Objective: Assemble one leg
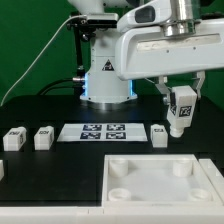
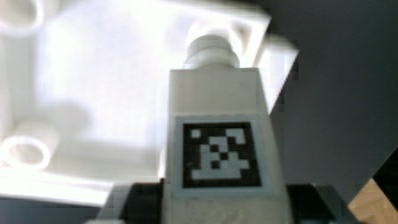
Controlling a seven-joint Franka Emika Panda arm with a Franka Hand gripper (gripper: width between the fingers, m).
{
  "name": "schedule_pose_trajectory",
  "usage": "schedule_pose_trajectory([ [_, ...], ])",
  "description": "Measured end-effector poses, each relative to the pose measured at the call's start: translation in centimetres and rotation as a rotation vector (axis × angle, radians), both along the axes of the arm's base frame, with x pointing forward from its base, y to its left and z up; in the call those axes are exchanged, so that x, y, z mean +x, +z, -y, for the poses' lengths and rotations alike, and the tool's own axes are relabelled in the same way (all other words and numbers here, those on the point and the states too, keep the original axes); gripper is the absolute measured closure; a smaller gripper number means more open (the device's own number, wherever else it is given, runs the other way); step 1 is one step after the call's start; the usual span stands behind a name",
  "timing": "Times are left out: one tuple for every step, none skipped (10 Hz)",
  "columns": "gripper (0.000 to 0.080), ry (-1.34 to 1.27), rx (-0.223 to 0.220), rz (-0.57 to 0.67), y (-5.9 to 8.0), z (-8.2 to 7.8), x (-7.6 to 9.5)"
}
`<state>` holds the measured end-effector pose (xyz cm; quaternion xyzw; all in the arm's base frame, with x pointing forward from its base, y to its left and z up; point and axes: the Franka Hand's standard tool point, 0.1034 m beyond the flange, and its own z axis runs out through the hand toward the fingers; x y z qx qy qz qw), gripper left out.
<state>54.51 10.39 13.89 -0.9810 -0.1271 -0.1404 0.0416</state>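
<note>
Item: leg (image 1: 180, 114), white, tag facing out. Clamped between the gripper (image 1: 181, 98) fingers, raised off the table (image 1: 55, 175), above the white tray with round sockets (peg end aimed at it, per wrist view). Three spare legs (image 1: 43, 137) flank the marker board (image 1: 103, 131).

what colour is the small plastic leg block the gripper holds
White plastic leg, black-and-white square tag; clearest in wrist view.
</note>
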Motion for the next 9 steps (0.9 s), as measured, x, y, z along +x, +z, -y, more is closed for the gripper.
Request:
schedule_pose_trajectory([
  [0.0506,0.006,0.001,0.016,0.3,0.3,1.5],
  [0.0506,0.024,-0.003,0.028,0.3,0.8,2.3],
  [0.0506,0.059,-0.012,0.04,-0.5,1.5,3.3],
  [0.0506,0.054,-0.01,0.037,-0.7,1.5,3.3],
  [0.0506,0.054,-0.011,0.036,-0.7,1.5,3.3],
  [0.0506,0.054,-0.011,0.036,-0.7,1.5,3.2],
  [0.0506,0.054,-0.011,0.035,-0.7,1.5,3.2],
  [0.0506,0.055,-0.01,0.034,-0.8,1.4,3.3],
  [0.0506,0.055,-0.006,0.038,-1.0,1.2,4.0],
])
